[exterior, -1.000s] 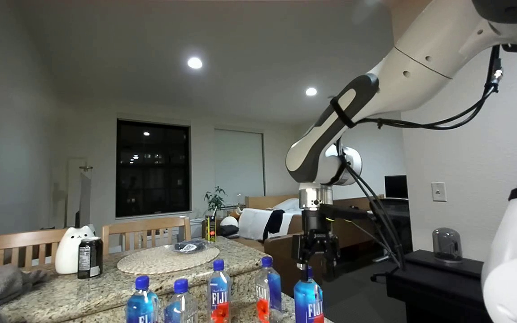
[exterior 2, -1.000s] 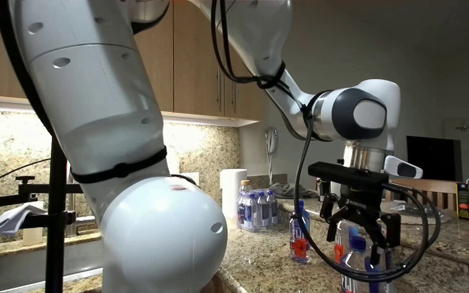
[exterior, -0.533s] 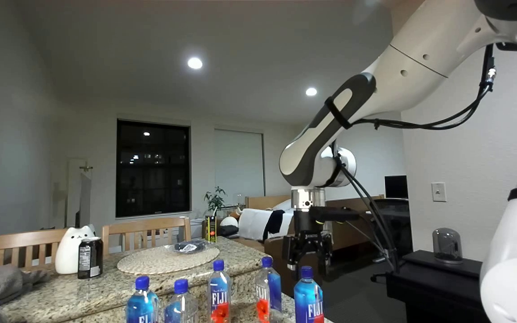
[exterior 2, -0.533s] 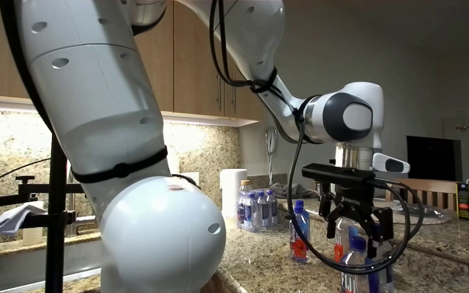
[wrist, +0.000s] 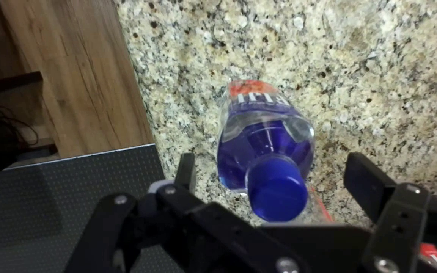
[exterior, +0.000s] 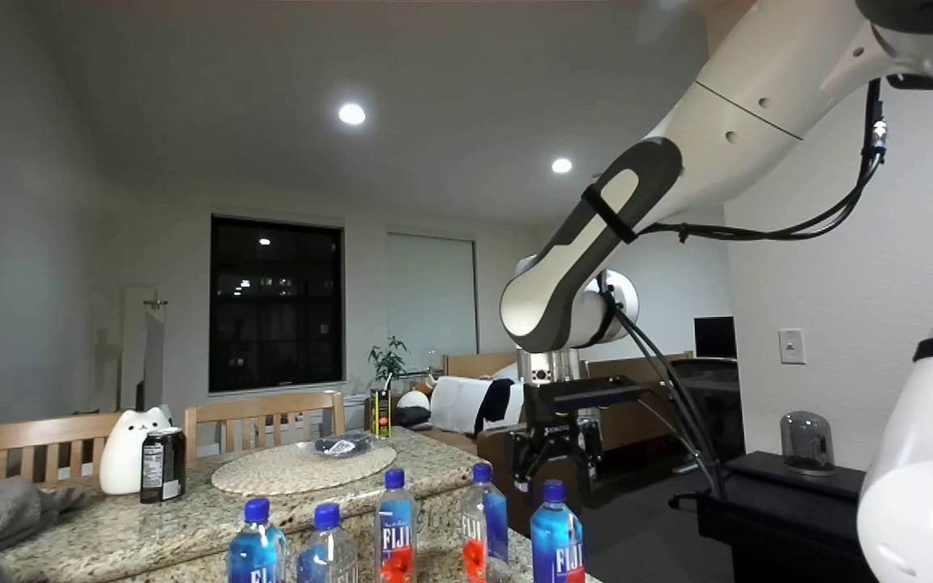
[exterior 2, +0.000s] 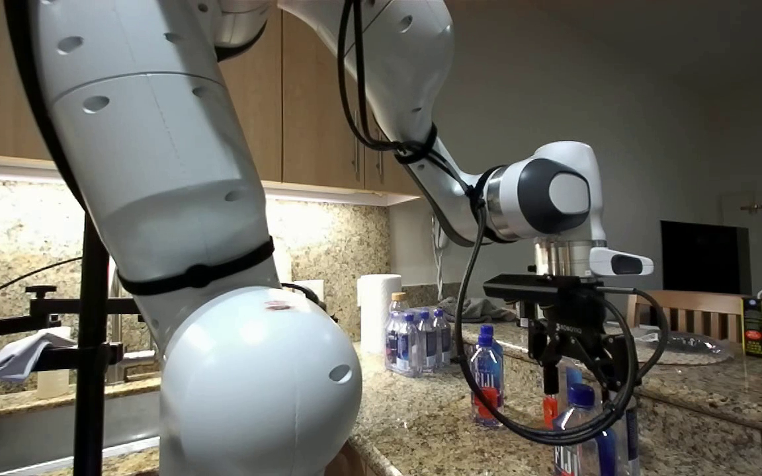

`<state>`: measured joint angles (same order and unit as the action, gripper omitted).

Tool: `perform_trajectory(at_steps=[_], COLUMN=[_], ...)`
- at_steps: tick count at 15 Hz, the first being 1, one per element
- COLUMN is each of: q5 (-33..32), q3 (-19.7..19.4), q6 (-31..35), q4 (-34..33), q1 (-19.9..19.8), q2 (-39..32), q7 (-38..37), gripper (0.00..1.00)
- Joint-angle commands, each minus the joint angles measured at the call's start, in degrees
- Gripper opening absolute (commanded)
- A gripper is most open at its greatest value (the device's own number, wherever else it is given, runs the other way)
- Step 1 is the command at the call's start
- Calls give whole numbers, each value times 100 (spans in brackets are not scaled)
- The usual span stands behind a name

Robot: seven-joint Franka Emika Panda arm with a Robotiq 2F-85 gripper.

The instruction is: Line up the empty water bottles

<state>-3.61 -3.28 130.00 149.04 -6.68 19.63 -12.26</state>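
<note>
Finding a blue-capped Fiji water bottle (wrist: 266,151) upright on the granite bench (wrist: 374,57), near the middle of the wrist view. Probably standing there to end a line, judging from other Fiji bottles (exterior: 396,534) farther left in an exterior view. Hovering over it with the claw (wrist: 276,179) spread wide, showing gaps between fingers (wrist: 368,185) and bottle; touching and gripping nothing.

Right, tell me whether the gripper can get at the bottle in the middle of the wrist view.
Likely yes: the gripper is open, and in that view the bottle shows upright with its cap between the fingers, nothing seen in the way. How far to drop is hard to tell.
</note>
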Motion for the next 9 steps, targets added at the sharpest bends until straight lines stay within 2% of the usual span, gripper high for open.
perform_trajectory(at_steps=[1,3,4,5,9], q5=[-121,-84,-97,-104,-177], q3=[137,125,123,124,153], q6=[103,131,144,143,134], q4=[85,82,75,73,61], q1=[-99,-90,-98,-98,-105], q2=[-63,-109,-131,-143,-183], q7=[-376,-402,-416,-426,-503], gripper=[100,100,75,73,47])
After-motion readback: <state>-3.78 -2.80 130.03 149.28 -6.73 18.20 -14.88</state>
